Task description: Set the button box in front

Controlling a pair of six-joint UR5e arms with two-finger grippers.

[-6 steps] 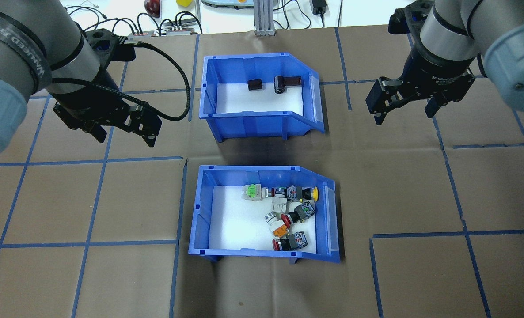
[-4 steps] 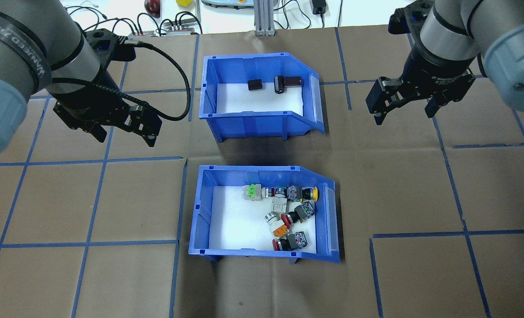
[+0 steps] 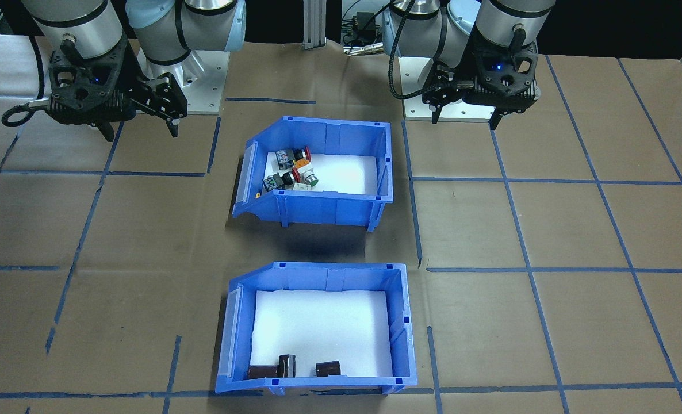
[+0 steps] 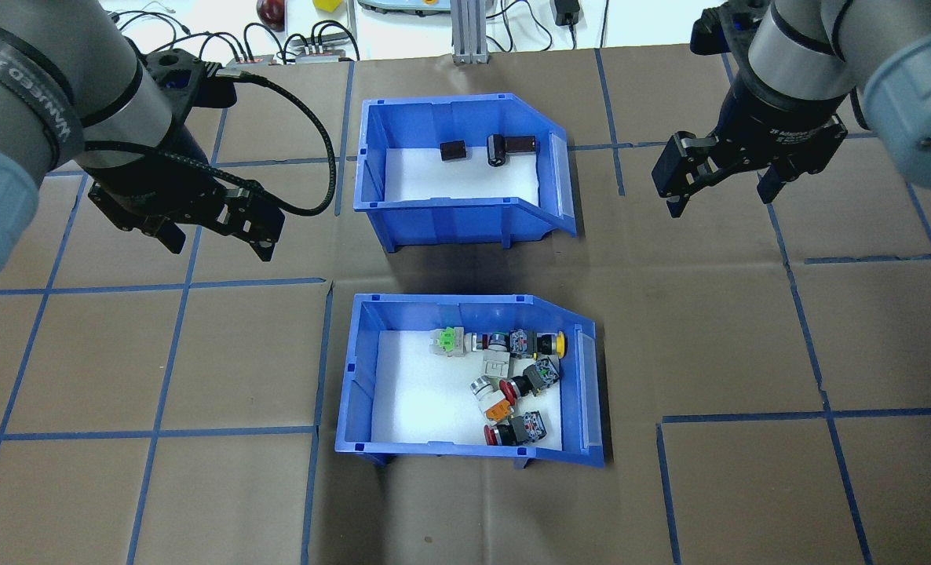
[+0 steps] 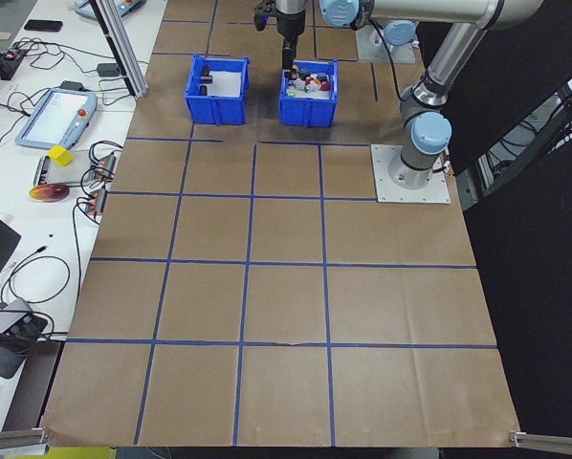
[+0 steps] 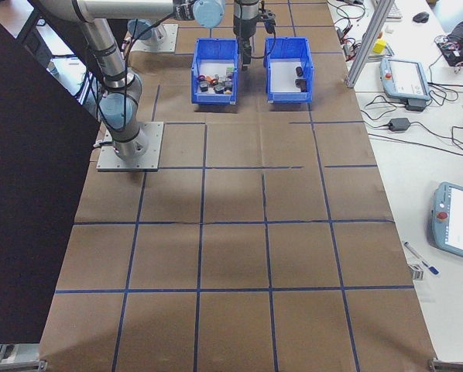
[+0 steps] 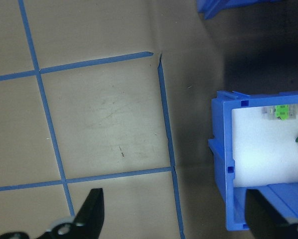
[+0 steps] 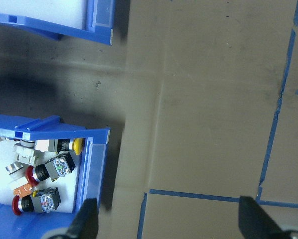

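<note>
Brown paper with blue tape lines covers our table [image 4: 748,337]. We judge the approach not yet begun: our left gripper [image 4: 214,235] and right gripper [image 4: 721,192] hang spread and empty. Our button box [image 4: 465,380] sits at 6 o'clock from the cylinder bin [image 4: 458,169]; next, flank its side walls.

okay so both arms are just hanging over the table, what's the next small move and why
Probably lower the open left end effector toward the near left wall of the button box. Both end effectors are empty, and the right end effector hangs beside the other bin.

brown taped table [image 4: 748,329], button box [image 4: 352,392], second bin [image 4: 371,180]
</note>
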